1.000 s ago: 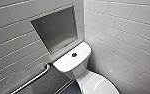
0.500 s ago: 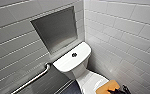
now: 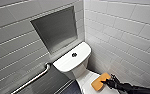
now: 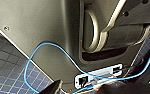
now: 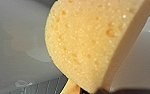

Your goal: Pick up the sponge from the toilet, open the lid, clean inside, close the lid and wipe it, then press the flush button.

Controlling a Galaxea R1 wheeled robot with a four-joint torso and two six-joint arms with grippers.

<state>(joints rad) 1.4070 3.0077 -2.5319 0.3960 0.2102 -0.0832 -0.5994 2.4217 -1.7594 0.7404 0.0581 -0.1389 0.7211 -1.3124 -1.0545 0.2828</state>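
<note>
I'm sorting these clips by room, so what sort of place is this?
Most likely a tiled bathroom or restroom stall: a white toilet with a flush button on its tank, a metal grab bar on the grey tiled wall, and a sponge held by the right gripper.

Right arm (image 3: pixel 137 88): dark, seen reaching in from 4 o'clock of the head view, aimed toward 10 o'clock.
Right gripper (image 3: pixel 107 81): clamped on the sponge (image 3: pixel 99 82), which is gripped at its 3 o'clock edge.

Walls (image 3: pixel 121 37) hem the toilet (image 3: pixel 71 63); grab rail (image 3: pixel 33 78) beside.
</note>
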